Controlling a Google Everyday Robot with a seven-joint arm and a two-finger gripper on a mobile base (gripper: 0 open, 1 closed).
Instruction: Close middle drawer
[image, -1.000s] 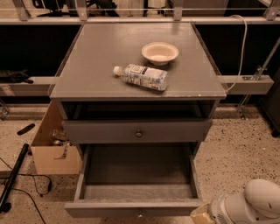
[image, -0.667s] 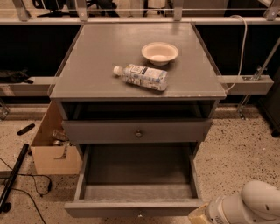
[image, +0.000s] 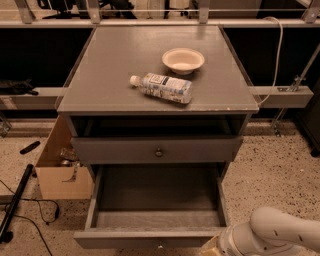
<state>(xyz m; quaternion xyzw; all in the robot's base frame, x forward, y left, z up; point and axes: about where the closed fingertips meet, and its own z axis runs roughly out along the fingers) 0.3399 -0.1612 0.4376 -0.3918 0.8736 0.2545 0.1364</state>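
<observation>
The middle drawer is the lower of two grey drawers in a grey cabinet. It is pulled far out, and its long box with a pale grey floor is empty. A small knob shows at the centre of its front. The upper drawer, with a dark round knob, stands slightly out. My white arm comes in at the bottom right. My gripper is at the bottom edge, just below the right end of the middle drawer's front, and is mostly cut off.
A cream bowl and a lying plastic bottle rest on the cabinet top. An open cardboard box stands on the floor left of the cabinet. A black pole and cables lie further left. Metal rails run behind.
My arm has shifted slightly left along the bottom edge, towards the drawer's front corner. The drawers have not moved.
</observation>
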